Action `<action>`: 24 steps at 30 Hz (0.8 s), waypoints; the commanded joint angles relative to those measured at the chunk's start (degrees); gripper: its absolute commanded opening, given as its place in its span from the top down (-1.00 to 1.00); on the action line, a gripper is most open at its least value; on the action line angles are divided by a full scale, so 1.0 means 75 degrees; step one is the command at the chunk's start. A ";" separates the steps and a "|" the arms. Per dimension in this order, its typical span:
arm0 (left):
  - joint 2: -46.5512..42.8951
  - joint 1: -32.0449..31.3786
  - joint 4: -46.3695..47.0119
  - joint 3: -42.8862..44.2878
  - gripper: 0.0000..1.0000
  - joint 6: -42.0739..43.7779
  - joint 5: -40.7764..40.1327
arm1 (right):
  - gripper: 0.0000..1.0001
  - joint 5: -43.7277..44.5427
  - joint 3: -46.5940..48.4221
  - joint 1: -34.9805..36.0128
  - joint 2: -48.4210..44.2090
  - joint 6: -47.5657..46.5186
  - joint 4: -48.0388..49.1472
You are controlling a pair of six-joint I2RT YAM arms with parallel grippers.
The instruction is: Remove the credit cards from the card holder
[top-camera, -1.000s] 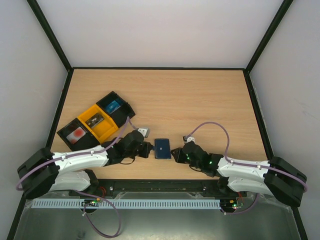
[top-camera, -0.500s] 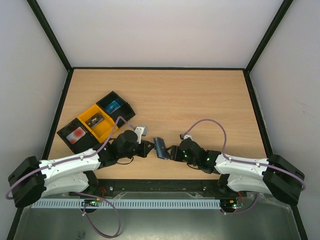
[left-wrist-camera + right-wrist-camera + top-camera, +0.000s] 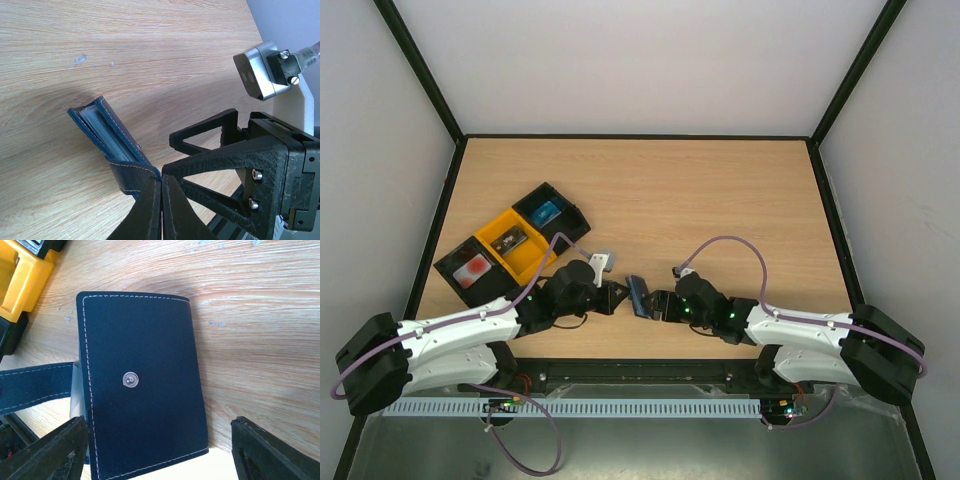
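Dark navy stitched folding card holder (image 3: 638, 295) stands on edge between the arms. Its closure tab (image 3: 131, 175) is pinched in the closed left gripper (image 3: 160, 192); right gripper (image 3: 658, 304) gapes wide, empty. Opening step, pale blue credit cards (image 3: 107, 135) inside. Next: right needs to grab a panel and spread it.

The card holder (image 3: 142, 390) between the black fingers of the right claw (image 3: 159, 440) is dark navy with white stitching along its edges and a silver stud. Just ahead of the black left claw (image 3: 161, 192), the credit cards (image 3: 106, 134) show pale blue edges. The worktop (image 3: 720, 200) under both claws is light streaked wood, and beyond the left claw a yellow tray (image 3: 538, 256) sits between black trays (image 3: 448, 265)
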 commanded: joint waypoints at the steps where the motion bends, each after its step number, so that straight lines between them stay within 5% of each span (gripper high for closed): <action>1: -0.0107 0.0009 0.0207 0.0033 0.95 -0.0004 0.0065 | -0.55 0.0033 0.0273 0.0057 -0.0037 -0.0148 -0.0013; 11: -0.0134 0.0006 0.0148 0.0021 0.95 0.0019 0.0039 | -0.63 0.0112 0.0477 0.0064 0.0349 -0.0311 -0.0179; 24: -0.0533 0.0009 -0.0416 -0.0278 0.95 -0.0046 -0.0471 | 0.14 0.1586 0.0516 0.0057 0.0129 -0.0383 -0.1353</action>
